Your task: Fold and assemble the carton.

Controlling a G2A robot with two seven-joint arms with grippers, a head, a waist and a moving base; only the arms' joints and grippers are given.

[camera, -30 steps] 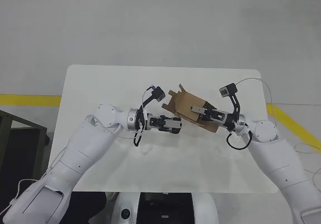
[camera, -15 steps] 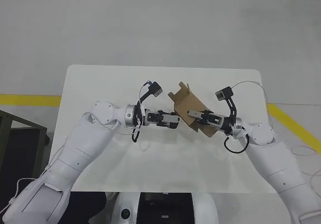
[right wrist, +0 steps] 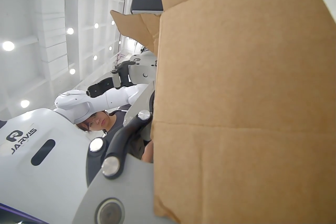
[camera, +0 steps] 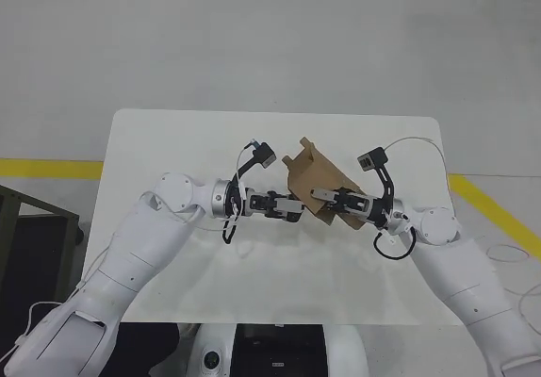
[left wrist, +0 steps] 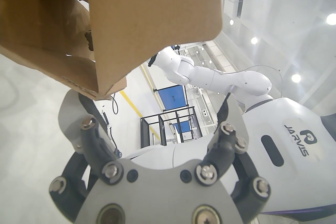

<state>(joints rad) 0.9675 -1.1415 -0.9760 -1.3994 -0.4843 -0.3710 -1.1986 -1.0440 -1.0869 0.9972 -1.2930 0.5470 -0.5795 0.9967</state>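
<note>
Brown cardboard carton (camera: 316, 175), half-erected, held over white counter (camera: 157, 141), 1 o'clock of centre. Right jaws clamp its wall; left jaws gape at its 8 o'clock. Flap-folding stage; next, left likely tucks loose flap.

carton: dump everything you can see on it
The carton is plain brown corrugated cardboard, partly erected, end flaps splayed open. It sits tilted over the white table, clamped on one panel by the right gripper. The open left gripper is at one corner; contact unclear.
</note>
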